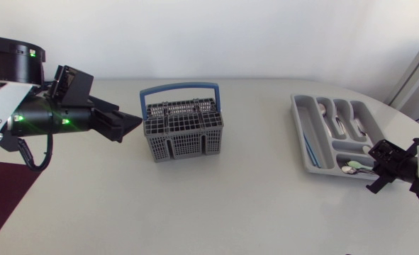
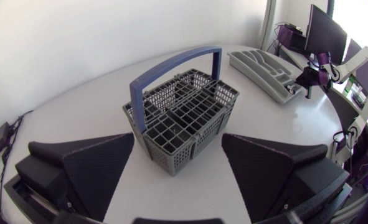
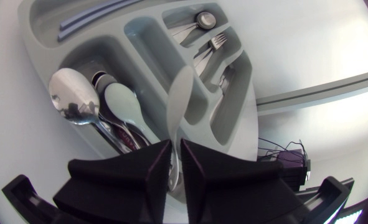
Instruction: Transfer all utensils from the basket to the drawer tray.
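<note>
At the white table's (image 1: 237, 205) near right edge, the right gripper (image 3: 175, 146) pinches a flat, pale utensil (image 3: 179, 99) between its nearly closed matte black wedges. Its bowl lies over the grey moulded drawer tray (image 3: 149, 50), beside a shiny metal spoon (image 3: 71, 102). Farther back, mid-table, stands the grey lattice basket (image 1: 183, 134) with its blue arched handle (image 1: 181, 91). The left gripper (image 1: 127, 120) faces it, fingers spread wide and empty.

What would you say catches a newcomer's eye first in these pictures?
The grey, blue-handled basket stands mid-table, apparently empty, with the open left gripper hovering beside it. Over at the drawer tray, stocked with spoons and forks, the right gripper is shut on what looks like a spoon, its bowl over the tray.
</note>
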